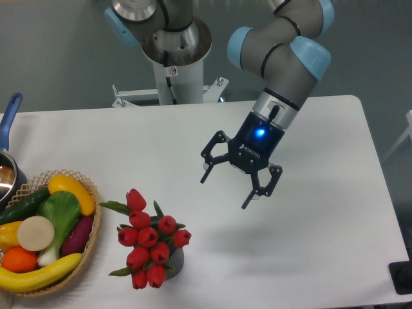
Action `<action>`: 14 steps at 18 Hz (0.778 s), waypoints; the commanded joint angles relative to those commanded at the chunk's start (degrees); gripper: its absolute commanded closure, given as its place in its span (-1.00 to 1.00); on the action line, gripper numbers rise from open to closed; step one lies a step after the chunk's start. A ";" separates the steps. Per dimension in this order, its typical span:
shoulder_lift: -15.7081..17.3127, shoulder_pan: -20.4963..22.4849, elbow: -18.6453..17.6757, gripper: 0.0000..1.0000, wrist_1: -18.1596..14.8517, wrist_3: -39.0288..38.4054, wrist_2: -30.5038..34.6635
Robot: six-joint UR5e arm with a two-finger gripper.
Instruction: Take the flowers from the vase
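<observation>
Reaching stage: gripper (pixel 226 192) hangs above table (pixel 322 212), fingers spread wide, holding nothing. Flowers (pixel 149 241) sit in vase (pixel 175 261), near front edge, beside basket (pixel 96 225). Best approach: descend over bunch, close around stems, lift straight up.

Tulips (pixel 149 239) stand in a vase (pixel 175 261) at lower centre, a vegetable basket (pixel 90 241) at lower left, the gripper (pixel 225 190) at upper right of them.

Red tulip flowers (pixel 149 240) stand upright in the dark vase (pixel 175 261).
</observation>
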 joint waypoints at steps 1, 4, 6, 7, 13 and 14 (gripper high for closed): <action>0.00 0.00 -0.09 -1.00 0.00 0.00 0.00; 0.09 -0.17 -0.17 -1.00 0.00 -0.09 -0.09; 0.18 -1.14 -0.53 -1.00 0.00 -0.18 -0.18; 0.18 -1.93 -0.61 -1.00 0.00 -0.35 -0.18; 0.35 -3.16 -1.32 -1.00 0.00 -0.35 -0.26; 0.44 -3.16 -1.32 -1.00 0.00 -0.35 -0.26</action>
